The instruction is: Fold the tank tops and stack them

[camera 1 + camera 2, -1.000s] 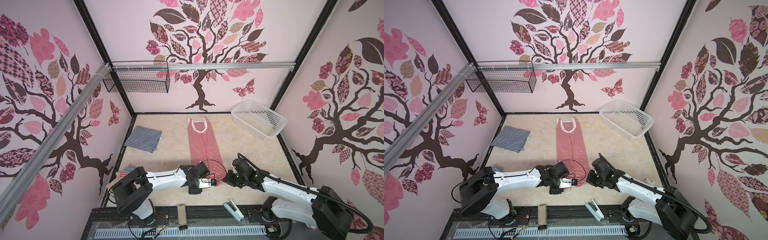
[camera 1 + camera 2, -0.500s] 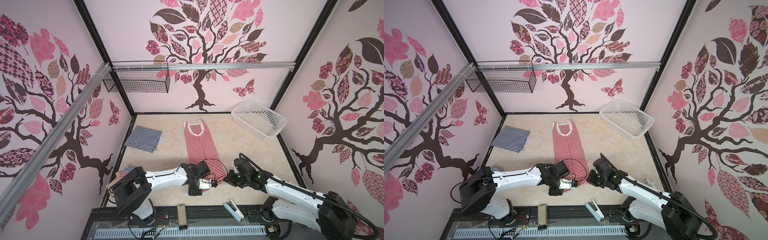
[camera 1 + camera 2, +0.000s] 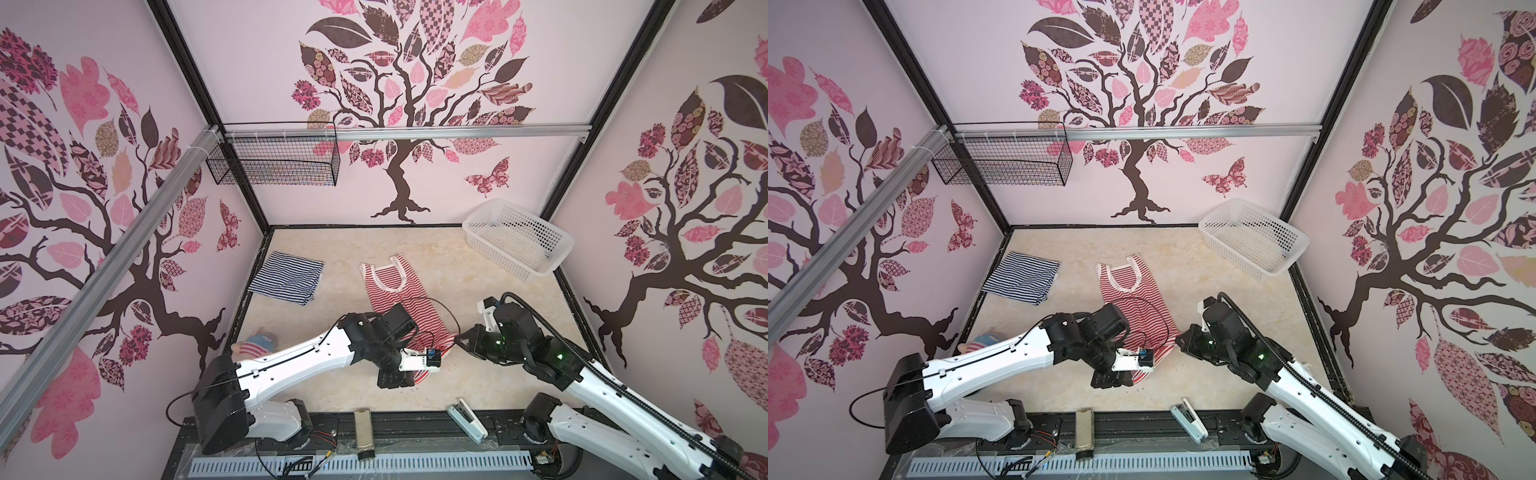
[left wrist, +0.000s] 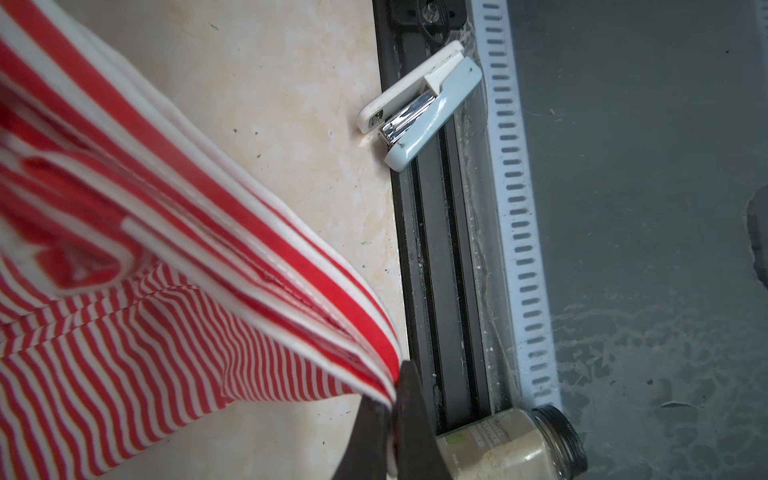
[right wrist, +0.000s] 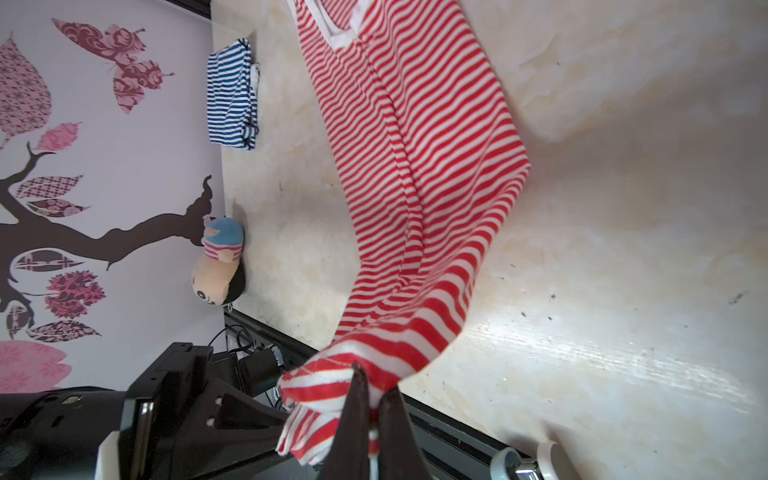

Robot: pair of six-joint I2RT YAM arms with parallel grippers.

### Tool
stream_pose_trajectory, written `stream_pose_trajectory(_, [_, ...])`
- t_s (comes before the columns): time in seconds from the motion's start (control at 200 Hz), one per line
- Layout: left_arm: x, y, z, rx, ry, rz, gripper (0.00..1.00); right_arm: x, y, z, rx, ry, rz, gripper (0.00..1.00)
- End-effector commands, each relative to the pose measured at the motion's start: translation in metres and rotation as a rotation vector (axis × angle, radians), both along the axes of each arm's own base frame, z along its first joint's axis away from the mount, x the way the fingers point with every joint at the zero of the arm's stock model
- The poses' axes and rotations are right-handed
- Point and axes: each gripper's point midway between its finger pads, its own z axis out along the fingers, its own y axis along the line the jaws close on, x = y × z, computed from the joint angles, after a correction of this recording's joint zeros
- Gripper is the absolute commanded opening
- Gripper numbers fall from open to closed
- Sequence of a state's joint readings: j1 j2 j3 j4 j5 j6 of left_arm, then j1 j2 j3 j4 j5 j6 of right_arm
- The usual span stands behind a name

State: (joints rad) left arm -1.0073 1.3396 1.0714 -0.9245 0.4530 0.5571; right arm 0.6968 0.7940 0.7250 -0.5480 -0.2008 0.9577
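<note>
Beige marbled counter (image 3: 440, 253), boxed by pink walls (image 3: 457, 174) with tree decals and black frame posts. Two white-and-black arms reach in from the near edge.

Red top (image 3: 399, 291) runs lengthwise mid-counter, straps toward the back wall. Its strap end lies flat and its hem end is raised off the surface. Left fingers (image 4: 415, 424) are closed on one hem corner, cloth bunched between them. Right fingers (image 5: 353, 424) are closed on the other hem corner, stripes pinched tight. In both top views the two grips sit near each other at the top's near end.

Navy top (image 3: 286, 279) lies folded flat at back left near the wall, well apart from both sets of fingers.

White plastic basket (image 3: 498, 253) stands at back right. Wire basket (image 3: 274, 166) hangs on the rail at back left. Doll (image 3: 257, 343) lies by the left wall, partly behind the left arm. Stapler (image 3: 467, 424) and jar (image 3: 363, 432) lie on the black front rail.

Count: 2 tops, 2 baskets, 1 doll, 1 stapler, 1 jar.
</note>
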Motion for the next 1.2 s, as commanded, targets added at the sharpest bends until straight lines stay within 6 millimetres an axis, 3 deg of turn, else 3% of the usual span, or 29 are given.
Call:
stream_pose_trajectory(0.0, [0.02,0.001,0.018,-0.05,0.023,0.099,0.0,0.009,0.0,0.016,-0.041,-0.037,0.007,0.0])
stream_pose_trajectory(0.17, [0.078,0.007,0.028,-0.112,-0.042,0.281,0.0,0.037,0.011,0.028,-0.065,-0.104,-0.008,0.0])
stream_pose_trajectory(0.35, [0.117,0.019,0.019,-0.076,-0.072,0.371,0.0,0.068,0.034,0.025,-0.094,-0.108,0.031,0.0])
stream_pose_trajectory(0.645, [0.175,0.036,0.017,-0.104,-0.087,0.502,0.0,0.127,0.042,0.017,-0.105,-0.096,0.043,0.0])
stream_pose_trajectory(0.775, [0.194,0.043,0.0,-0.063,-0.083,0.52,0.0,0.151,0.045,0.0,-0.118,-0.064,0.059,0.0])
stream_pose_trajectory(1.021, [0.225,0.052,-0.044,0.05,-0.11,0.563,0.0,0.188,0.045,-0.056,-0.126,0.036,0.07,0.0])
stream_pose_trajectory(1.196, [0.246,0.058,-0.061,0.088,-0.139,0.617,0.0,0.208,0.052,-0.079,-0.136,0.079,0.083,0.0])
